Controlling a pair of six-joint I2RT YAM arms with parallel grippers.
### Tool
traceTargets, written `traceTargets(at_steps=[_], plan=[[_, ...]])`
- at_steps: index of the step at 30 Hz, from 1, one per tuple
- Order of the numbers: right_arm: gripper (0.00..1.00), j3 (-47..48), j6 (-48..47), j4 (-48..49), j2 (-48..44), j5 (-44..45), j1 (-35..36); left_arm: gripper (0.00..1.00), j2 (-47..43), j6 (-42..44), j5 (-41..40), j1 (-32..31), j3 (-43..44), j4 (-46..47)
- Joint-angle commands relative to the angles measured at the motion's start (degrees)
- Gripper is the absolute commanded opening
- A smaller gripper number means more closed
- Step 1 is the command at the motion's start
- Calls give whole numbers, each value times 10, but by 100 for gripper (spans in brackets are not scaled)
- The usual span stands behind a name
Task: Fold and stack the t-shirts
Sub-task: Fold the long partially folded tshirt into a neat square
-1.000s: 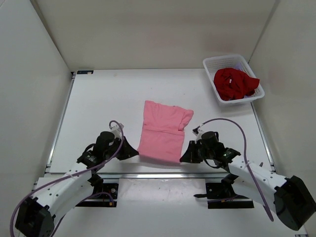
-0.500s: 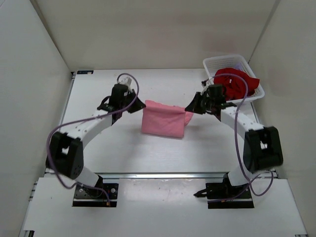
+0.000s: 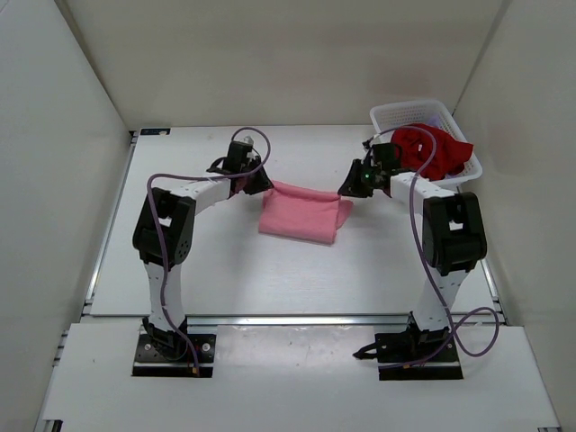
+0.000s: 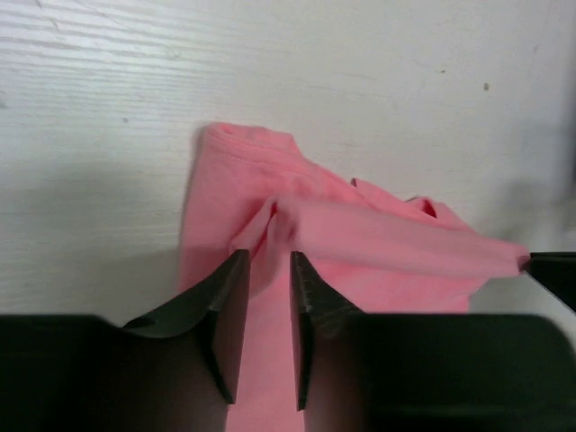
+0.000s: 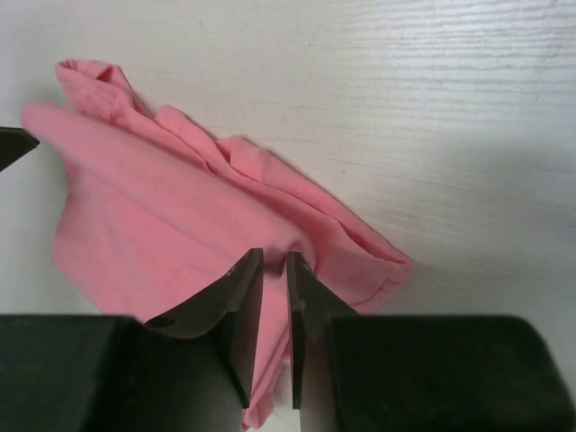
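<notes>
Two arms are stretched across the table (image 3: 198,243) in the top view. The left gripper (image 3: 256,183) and right gripper (image 3: 349,191) sit at the two far corners of the pink t-shirt (image 3: 301,216). The shirt lies mid-table as a short doubled band, with its fold line on the near side. The dark red t-shirt (image 3: 427,151) is heaped in the basket (image 3: 405,105) at the far right, well apart from the work.

Left wrist view: the left gripper (image 4: 268,259) has its jaws drawn close with only a slim gap. A raised tuck of pink cloth is nipped between them, and a taut ridge runs from it across to the other arm.

Right wrist view: the right gripper (image 5: 274,261) shows the same, with narrow jaws pinching a peak of the top layer at the opposite corner.

Assessment: the step in hand is a later fold of the pink shirt, with the carried edge brought over to the far side. The next move calls for lowering that edge flat and letting go with both grippers together, so the ridge settles. Both should then lift straight off so the layer is not dragged. A further fold probably follows.
</notes>
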Motion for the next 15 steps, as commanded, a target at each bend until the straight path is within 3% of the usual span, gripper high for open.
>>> traceTargets(at_steps=[1,2,3,6,10,12,15], plan=[[17,40,-9,0,-6,15,-6,38,-33,-9,7,26,10,27],[21,43,-10,-3,-14,17,-5,48,-50,-11,5,30,-7,33],[29,37,-13,-5,-28,21,-1,52,-64,-14,4,39,-28,45],[40,-11,-4,23,-81,37,2,72,-97,-16,8,62,-83,67],[43,-132,33,100,-164,18,15,83,-95,-4,91,84,-149,84],[43,-164,35,129,-183,15,25,90,-85,19,132,69,-159,84],[43,-206,40,145,-209,1,39,93,-51,44,174,47,-136,78]])
